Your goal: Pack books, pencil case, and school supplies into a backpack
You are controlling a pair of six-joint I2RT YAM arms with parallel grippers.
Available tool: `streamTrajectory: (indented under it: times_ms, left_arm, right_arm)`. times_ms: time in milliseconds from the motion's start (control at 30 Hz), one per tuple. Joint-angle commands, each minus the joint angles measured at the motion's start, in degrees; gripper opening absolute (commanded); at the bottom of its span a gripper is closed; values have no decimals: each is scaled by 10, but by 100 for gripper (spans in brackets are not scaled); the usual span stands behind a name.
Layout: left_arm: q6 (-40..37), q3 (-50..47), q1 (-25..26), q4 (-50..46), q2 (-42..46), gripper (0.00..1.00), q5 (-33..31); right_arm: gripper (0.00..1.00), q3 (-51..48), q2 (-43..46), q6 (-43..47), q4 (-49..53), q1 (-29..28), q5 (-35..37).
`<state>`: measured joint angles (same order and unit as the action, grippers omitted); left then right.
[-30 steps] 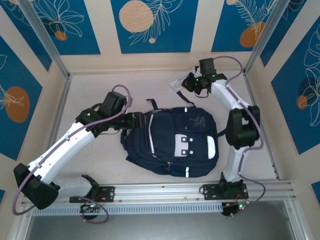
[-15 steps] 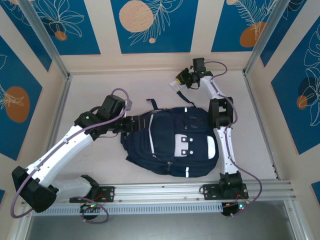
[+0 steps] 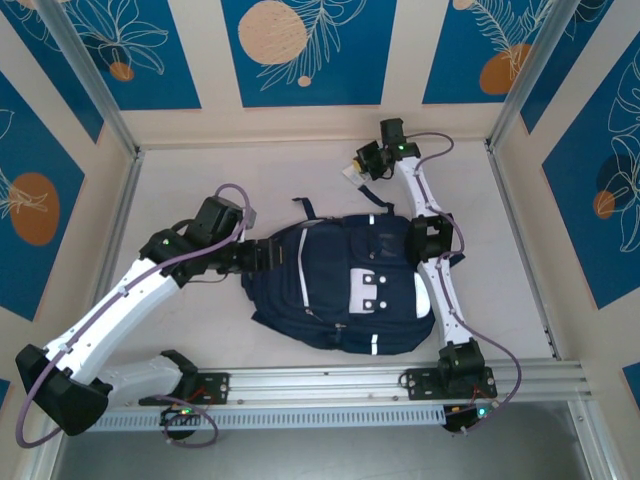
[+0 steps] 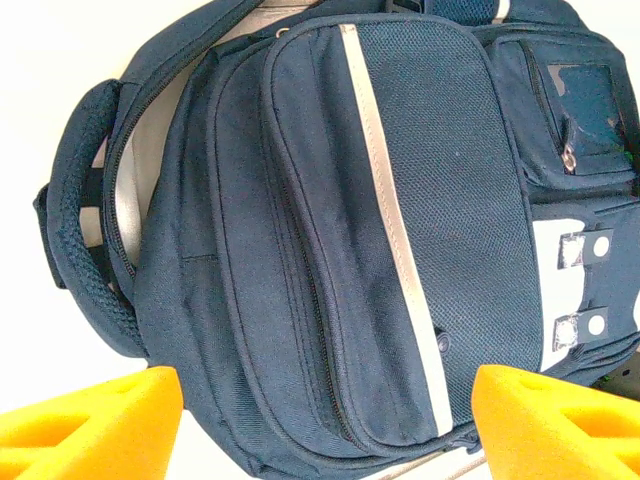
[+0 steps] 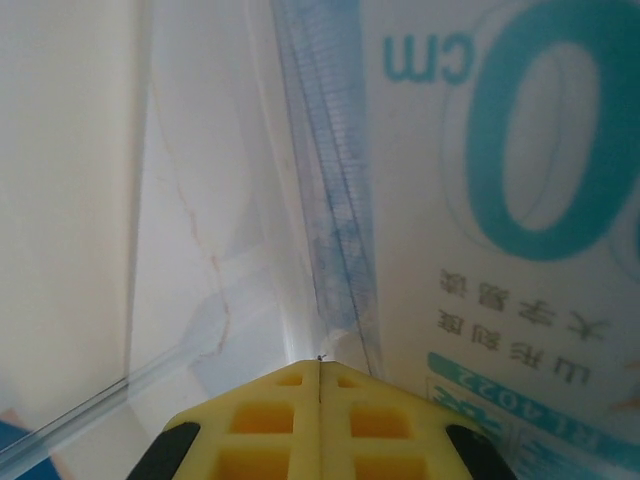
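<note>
Carrying the lot: desk [image 3: 190, 180], pale, walled by blue printed panels [image 3: 300, 50].

Backpack [image 3: 345, 285]: dark navy, thin white stripes, white patch with dark dots. It lies flat at mid-desk, front face up. The left wrist view shows a zip gap [image 4: 120, 190] along its side edge, with pale lining inside.

Left end effector [image 3: 262, 255]: at the backpack's left side, well above the fabric. Jaws spread wide, holding nothing.

Right end effector [image 3: 362, 168]: beyond the backpack's far edge, apart from it. Jaws pressed together on the rim of the school supplies.

School supplies [image 3: 349, 171]: slim white-and-light-blue packet in clear film, just beyond the backpack's far edge. Cannot tell whether it is lifted or resting.

Handling note, as judgement: the step in hand looks like bringing the packet to the backpack.
- The pinch sits at the very rim of slick film, so a slow carry guards against slip or swing.
- The left end effector would do well to pull the zip gap wide first.
- The packet should enter narrow end foremost.

Writing on the packet: a large teal "0" and "cm", seen upside down. The Chinese characters and the code in a teal band are too small to read surely. No brand is legible on the backpack.
</note>
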<state>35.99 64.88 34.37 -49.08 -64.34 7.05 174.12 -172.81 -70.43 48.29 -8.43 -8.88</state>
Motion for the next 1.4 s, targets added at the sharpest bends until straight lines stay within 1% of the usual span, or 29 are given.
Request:
streamTrajectory:
  times_ms: [0,67,167,233,467,533,567,700,800,933,1000,1033,1067,1133,1167,1233,1367]
  left_arm:
    - [-5,15,-7,-13,-7,76,8]
    - [-7,15,-8,-6,-11,76,9]
    - [-7,12,-9,7,-15,77,13]
    - [-6,8,-10,19,-15,77,17]
    - [0,-26,-11,56,-5,77,37]
    - [2,-36,-11,64,1,77,42]
    - [4,-40,-11,67,4,77,44]
    - [3,-51,-11,71,22,77,45]
    - [6,-64,-11,72,40,77,46]
    - [14,-88,-11,78,65,77,54]
    - [15,-99,-11,81,76,77,58]
    - [16,-104,-11,81,82,78,60]
    - [16,-108,-11,81,88,78,60]
    - [16,-113,-11,80,99,77,62]
    - [15,-115,-12,80,106,78,63]
    - [14,-120,-13,78,117,78,66]
    - [12,-130,-13,79,128,78,81]
  right_arm:
    - [0,23,-2,31,213,26,92]
    - [0,45,-3,59,278,37,120]
    - [0,66,-3,97,355,60,133]
    - [0,66,0,127,392,76,133]
    - [0,66,18,216,525,118,199]
    - [0,53,23,257,536,124,206]
    - [0,29,37,270,536,123,213]
    - [0,-44,85,294,534,130,248]
    - [0,-126,119,297,534,146,272]
    - [0,-221,162,303,532,157,281]
    - [0,-298,200,303,511,156,298]
    - [0,-373,238,301,476,157,302]
    - [0,-477,293,303,413,162,290]
    - [0,-675,398,296,288,186,246]
    - [0,-757,443,299,229,196,218]
    - [0,-854,499,315,168,204,191]
    - [0,-973,565,354,120,209,190]
